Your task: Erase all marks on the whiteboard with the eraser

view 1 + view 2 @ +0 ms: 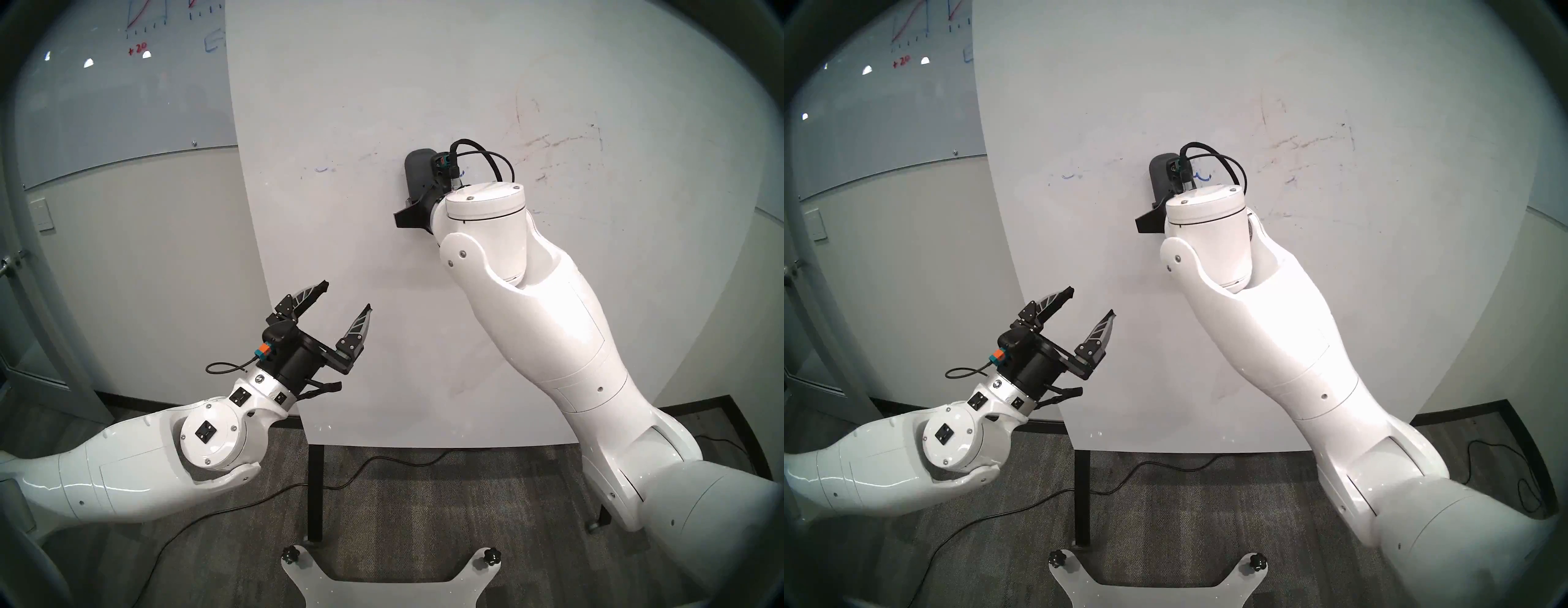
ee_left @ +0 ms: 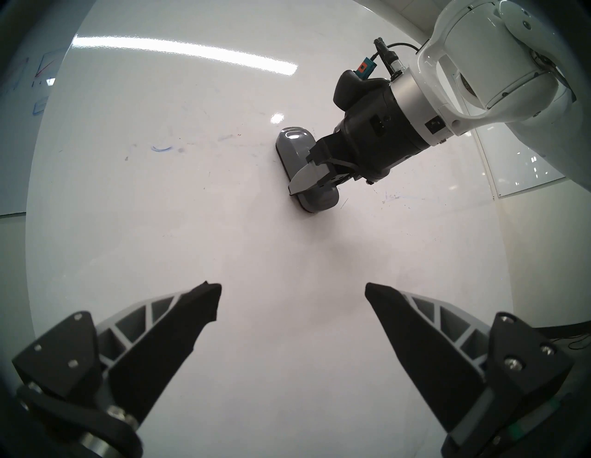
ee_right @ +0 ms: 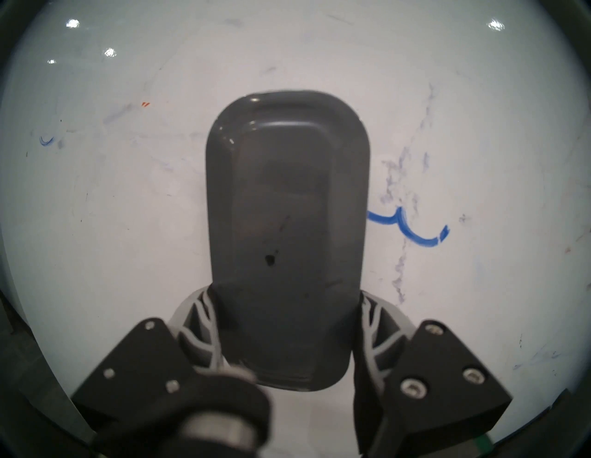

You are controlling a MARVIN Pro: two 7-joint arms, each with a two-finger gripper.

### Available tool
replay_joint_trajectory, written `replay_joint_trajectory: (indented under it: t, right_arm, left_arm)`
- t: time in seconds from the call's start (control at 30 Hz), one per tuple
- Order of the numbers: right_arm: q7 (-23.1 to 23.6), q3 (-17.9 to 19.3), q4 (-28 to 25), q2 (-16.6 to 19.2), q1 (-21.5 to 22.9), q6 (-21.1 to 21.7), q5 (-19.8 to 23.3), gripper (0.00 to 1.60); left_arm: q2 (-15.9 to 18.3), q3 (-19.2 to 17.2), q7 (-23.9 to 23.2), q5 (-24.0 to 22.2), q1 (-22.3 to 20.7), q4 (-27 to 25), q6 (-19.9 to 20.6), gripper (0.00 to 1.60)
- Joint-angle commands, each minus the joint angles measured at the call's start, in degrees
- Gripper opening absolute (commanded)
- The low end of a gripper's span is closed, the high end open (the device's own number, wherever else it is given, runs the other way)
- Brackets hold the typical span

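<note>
Right pincer (image 3: 289, 332) clamped on dark grey oblong plastic eraser (image 3: 287, 230), pressed flat on large white glossy whiteboard (image 1: 382, 106) at frame centre; blue wavy mark (image 3: 412, 228) just right of it, faint smudges (image 1: 551, 144) upper right. Left pincer (image 2: 292, 292) apart, empty, lower left

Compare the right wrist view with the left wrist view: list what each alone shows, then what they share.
Right wrist only: a bold blue wavy stroke just right of the eraser, with smeared bluish streaks above it.
Left wrist only: the open left gripper, and the right gripper from outside, shut on the eraser.
Both: the whiteboard, the grey eraser against it, and a small blue arc off to the left.
</note>
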Motion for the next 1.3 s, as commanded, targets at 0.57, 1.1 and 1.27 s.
replay_joint_trajectory:
  t: [0.57, 1.1, 1.27]
  right_arm:
    - [-0.5, 5.7, -0.4, 4.7, 1.0, -0.9, -0.4, 0.00]
    - [2.0, 5.8, 0.7, 6.7, 0.8, -1.3, 0.0, 0.00]
    - [2.6, 4.6, 0.4, 6.9, -0.1, -1.1, -0.1, 0.00]
  left_arm:
    - [0.0, -0.5, 0.1, 0.0, -0.5, -0.5, -0.4, 1.60]
    - [0.0, -0.5, 0.1, 0.0, -0.5, -0.5, -0.4, 1.60]
    - [0.0, -0.5, 0.1, 0.0, -0.5, -0.6, -0.5, 1.60]
